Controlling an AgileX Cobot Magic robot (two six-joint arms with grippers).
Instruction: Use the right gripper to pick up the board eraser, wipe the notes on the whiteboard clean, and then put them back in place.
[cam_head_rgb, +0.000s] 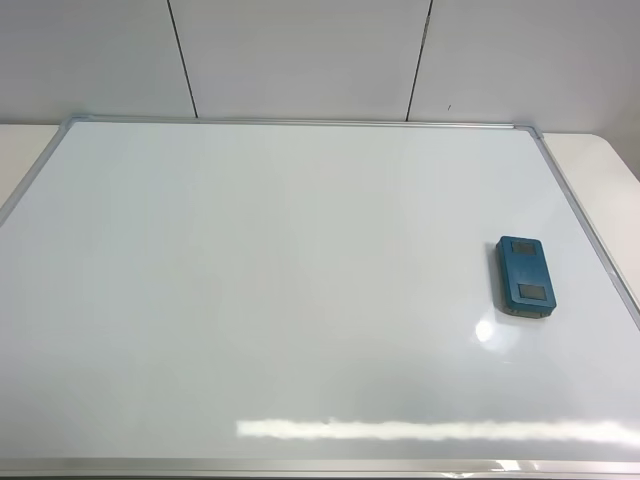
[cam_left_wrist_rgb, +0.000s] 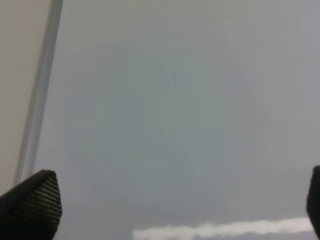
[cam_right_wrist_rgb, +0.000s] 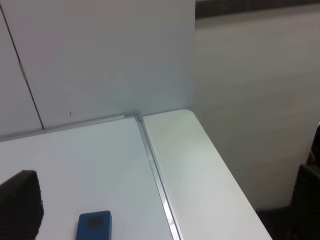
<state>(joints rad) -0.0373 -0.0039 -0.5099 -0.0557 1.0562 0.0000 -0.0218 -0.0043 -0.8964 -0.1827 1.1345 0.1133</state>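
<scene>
The whiteboard (cam_head_rgb: 300, 300) is seen lying flat on a pale bench (cam_head_rgb: 600, 160), filling most of the exterior high view, its silver frame visible along all edges. No marker strokes can be made out on its surface from any view; only ceiling-light glare is seen near the front edge.

The board eraser (cam_head_rgb: 524, 277) is found lying flat on the whiteboard, toward the right side, near the right frame but apart from it. Its long side runs roughly front to back, with two grey insets facing up. It is touched by nothing.

No arm is seen in the exterior high view.

In the left wrist view, the left gripper (cam_left_wrist_rgb: 175, 210) is shown with jaws wide apart, one textured fingertip (cam_left_wrist_rgb: 32, 202) at one edge and a sliver of the other at the opposite edge. Nothing is held between them; bare whiteboard (cam_left_wrist_rgb: 175, 125) and a strip of frame are seen beyond.

In the right wrist view, the right gripper (cam_right_wrist_rgb: 170, 210) is likewise shown with jaws spread wide and nothing held. The board eraser (cam_right_wrist_rgb: 94, 225) is seen beyond it on the whiteboard (cam_right_wrist_rgb: 65, 160), not touched, toward the board's right side.
</scene>
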